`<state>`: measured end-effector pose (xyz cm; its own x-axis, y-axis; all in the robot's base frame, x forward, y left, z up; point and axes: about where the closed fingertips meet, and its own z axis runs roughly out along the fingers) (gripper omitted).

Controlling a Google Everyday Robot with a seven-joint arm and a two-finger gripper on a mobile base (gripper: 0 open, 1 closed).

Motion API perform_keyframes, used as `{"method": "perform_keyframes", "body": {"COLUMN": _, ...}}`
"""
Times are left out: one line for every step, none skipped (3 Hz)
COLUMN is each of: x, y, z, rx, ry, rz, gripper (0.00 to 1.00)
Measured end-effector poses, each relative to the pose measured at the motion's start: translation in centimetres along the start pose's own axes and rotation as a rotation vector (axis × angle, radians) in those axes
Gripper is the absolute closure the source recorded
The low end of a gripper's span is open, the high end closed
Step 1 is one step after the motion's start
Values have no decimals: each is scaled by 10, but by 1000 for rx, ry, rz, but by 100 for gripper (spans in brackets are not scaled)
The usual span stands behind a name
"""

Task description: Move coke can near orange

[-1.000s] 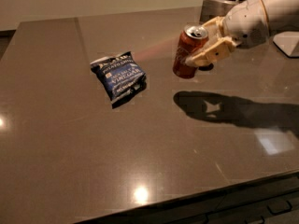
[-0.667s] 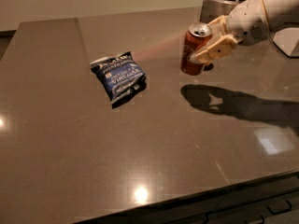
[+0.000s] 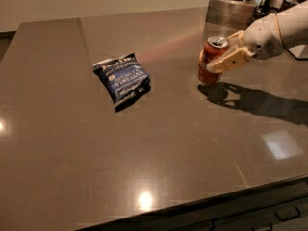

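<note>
The coke can [image 3: 210, 63] is red-brown with a silver top, upright, at the right of the dark table. My gripper [image 3: 224, 55] comes in from the right on a white arm and is shut on the can, with a cream finger [image 3: 231, 60] across its front. The can's base sits at or just above the tabletop; I cannot tell which. The orange is not in view.
A dark blue chip bag [image 3: 122, 78] lies flat left of the can. A metal container [image 3: 230, 9] stands at the table's back right edge. The table's front edge [image 3: 202, 202] runs along the bottom.
The gripper has carried the can to the right and down, close to the tabletop. The chip bag has not moved.
</note>
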<state>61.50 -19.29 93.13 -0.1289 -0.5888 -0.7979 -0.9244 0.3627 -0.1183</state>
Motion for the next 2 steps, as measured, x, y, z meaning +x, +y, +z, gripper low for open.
{"method": "perform_keyframes", "body": {"x": 16, "y": -10, "z": -7, "rx": 56, "ry": 17, "rz": 26, "gripper": 82}}
{"method": "perform_keyframes", "body": {"x": 27, "y": -16, "z": -10, "rx": 89, "ry": 39, "rz": 44, "gripper": 59}}
